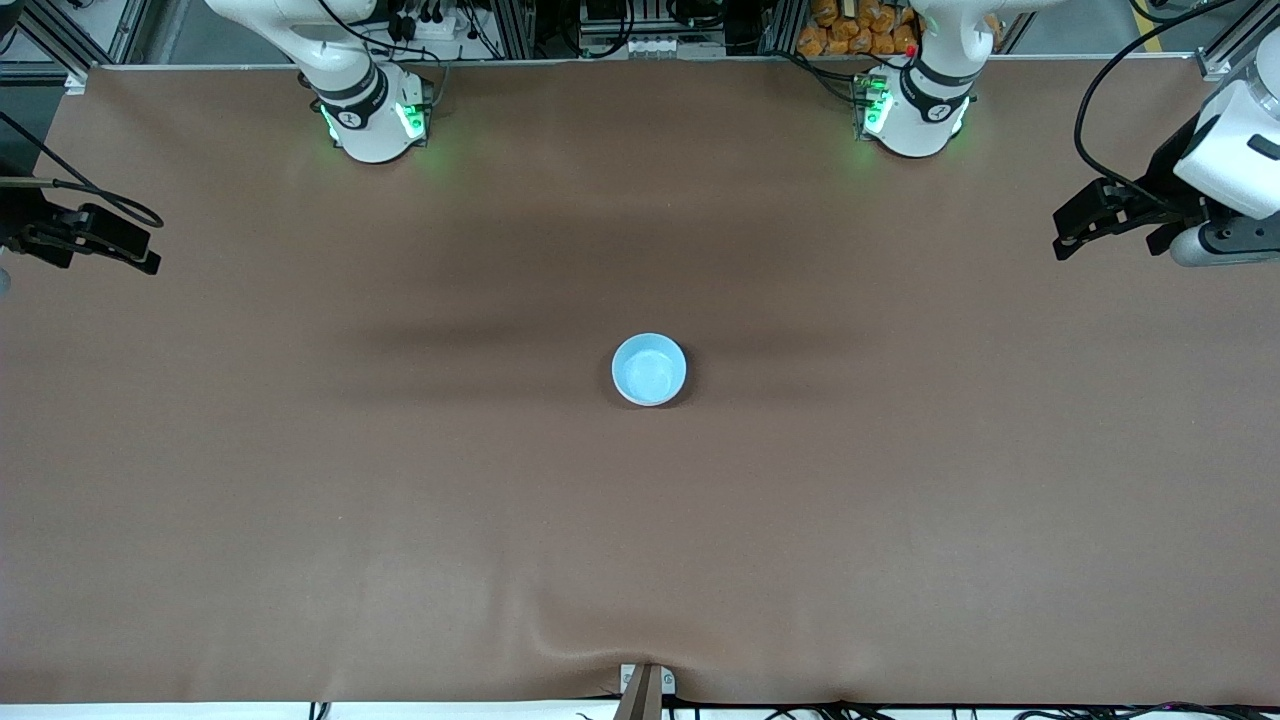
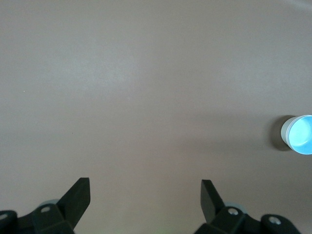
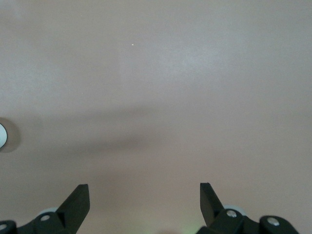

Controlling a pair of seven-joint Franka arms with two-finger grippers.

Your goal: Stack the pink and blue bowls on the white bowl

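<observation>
The light blue bowl [image 1: 649, 369] stands upright at the middle of the table, and only its blue inside shows from above. In the left wrist view the blue bowl [image 2: 301, 134] has a pale grey-white wall under its rim. I cannot tell whether other bowls sit under it. No separate pink bowl or white bowl is in view. My left gripper [image 1: 1064, 232] hangs open and empty over the left arm's end of the table, jaws wide in its wrist view [image 2: 145, 187]. My right gripper [image 1: 140, 252] hangs open and empty over the right arm's end [image 3: 144, 190].
The brown table cover [image 1: 400, 500] has a wrinkle at its near edge by a small bracket [image 1: 645, 685]. The two arm bases [image 1: 372, 120] [image 1: 915, 115] stand along the farthest edge. A sliver of the bowl shows at the right wrist view's edge [image 3: 2, 135].
</observation>
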